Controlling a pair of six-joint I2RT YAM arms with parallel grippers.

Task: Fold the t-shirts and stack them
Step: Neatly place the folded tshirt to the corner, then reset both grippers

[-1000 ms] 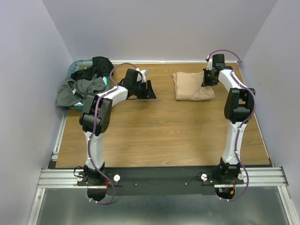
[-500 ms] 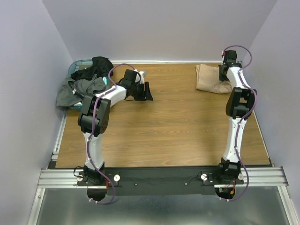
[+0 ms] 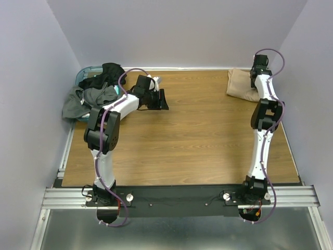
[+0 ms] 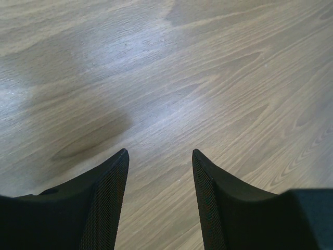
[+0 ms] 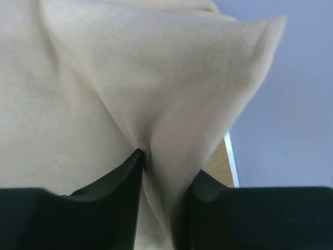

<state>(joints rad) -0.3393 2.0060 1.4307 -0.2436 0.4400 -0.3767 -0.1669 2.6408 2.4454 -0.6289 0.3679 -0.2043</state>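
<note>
The folded tan-beige t-shirt (image 3: 242, 86) lies at the far right corner of the table. My right gripper (image 3: 256, 77) is opening on its right edge; in the right wrist view the tan cloth (image 5: 130, 78) bunches up between the black fingers (image 5: 117, 182). The dark grey and black t-shirts (image 3: 93, 94) lie heaped in and over the teal basket at the far left. My left gripper (image 3: 165, 99) hangs open and empty over bare wood just right of that heap; the left wrist view shows its fingers (image 4: 104, 192) apart with only wood between them.
The teal plastic basket (image 3: 86, 71) stands at the far left corner under the dark clothes. Purple-grey walls close in the table on the left, back and right. The table's white right edge (image 5: 230, 161) shows beside the tan cloth.
My right gripper has dragged the tan t-shirt from the middle right of the table to the far right corner. The left arm has barely moved.
</note>
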